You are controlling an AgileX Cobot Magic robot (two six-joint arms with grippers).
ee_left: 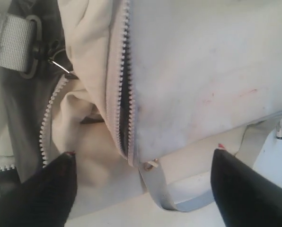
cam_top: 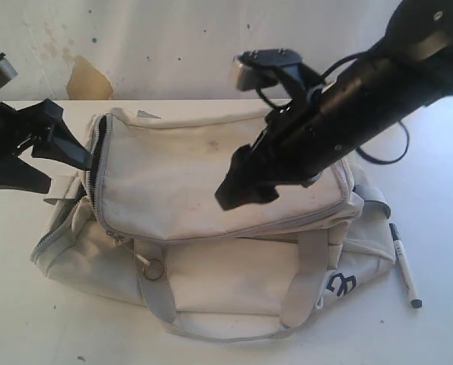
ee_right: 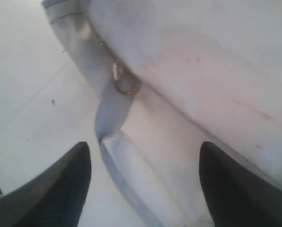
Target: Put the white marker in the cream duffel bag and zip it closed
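The cream duffel bag (cam_top: 173,175) lies in the middle of the table with its lid flap down. Its zipper (ee_left: 124,94) gapes at the bag's left end, showing dark lining. The white marker (cam_top: 405,265) lies on the table just right of the bag, outside it, dark cap towards the back. My left gripper (cam_top: 59,173) hovers open at the bag's left end, and nothing is between its jaws (ee_left: 145,153). My right gripper (cam_top: 242,182) hangs open above the lid, empty (ee_right: 145,146), looking down on a grey strap and a metal pull ring (ee_right: 126,85).
The bag's grey carry handles (cam_top: 302,281) hang over its front side, with a ring pull (cam_top: 152,268) by the left strap. A stained white wall (cam_top: 135,46) stands behind the table. A black cable (cam_top: 386,156) loops under the right arm.
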